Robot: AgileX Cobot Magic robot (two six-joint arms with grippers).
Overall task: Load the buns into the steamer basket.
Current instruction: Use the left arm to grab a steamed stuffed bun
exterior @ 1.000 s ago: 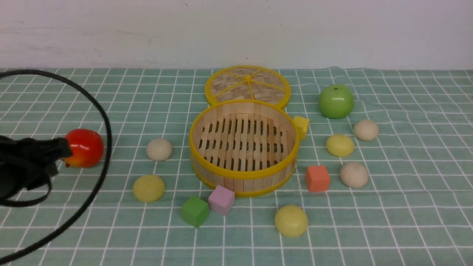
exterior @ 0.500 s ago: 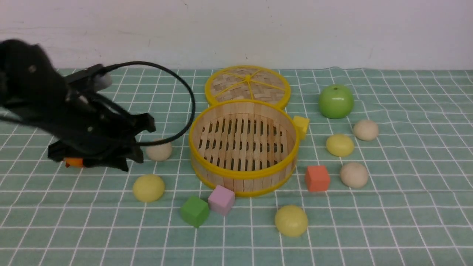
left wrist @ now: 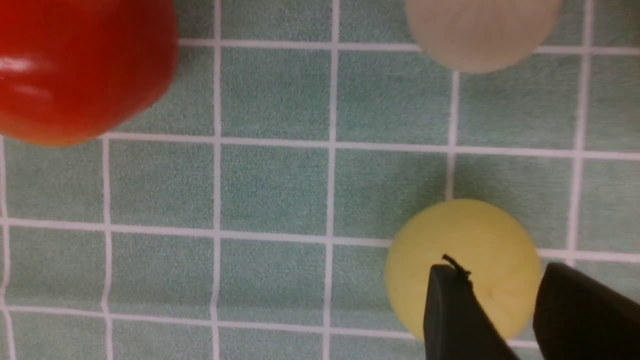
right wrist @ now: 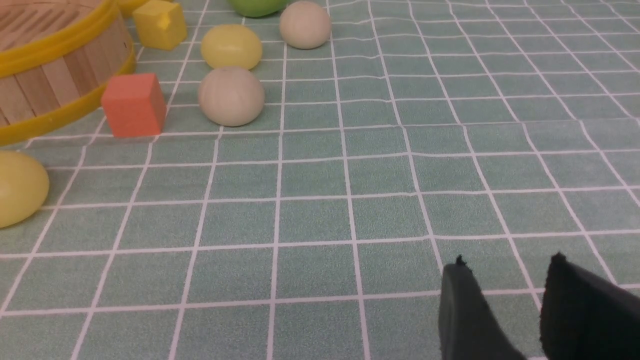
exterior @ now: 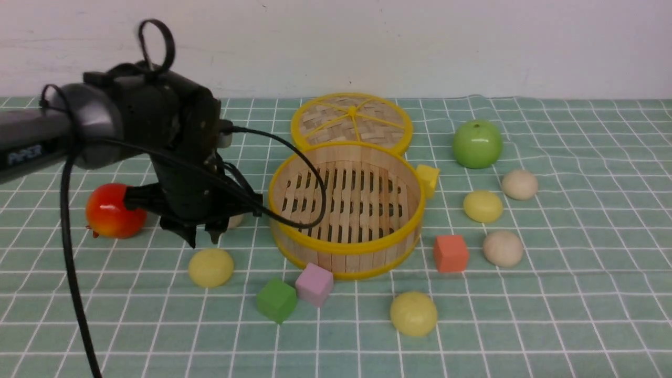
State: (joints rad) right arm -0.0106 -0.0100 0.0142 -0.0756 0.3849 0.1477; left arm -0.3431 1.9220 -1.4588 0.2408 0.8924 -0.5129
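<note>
On the green checked surface [exterior: 577,294]: red fruit [exterior: 113,211] far left, green apple [exterior: 477,144] back right, woven lid [exterior: 352,122] lying flat behind (yellow-rimmed). Yellow cube [exterior: 429,178] and orange cube [exterior: 451,253] right of centre; pink cube [exterior: 314,284] just beside green cube [exterior: 276,300] in front.

Centre: steamer basket [exterior: 344,248], lid [exterior: 350,119] behind; buns [exterior: 503,248] both sides; cubes [exterior: 314,284] in front
</note>
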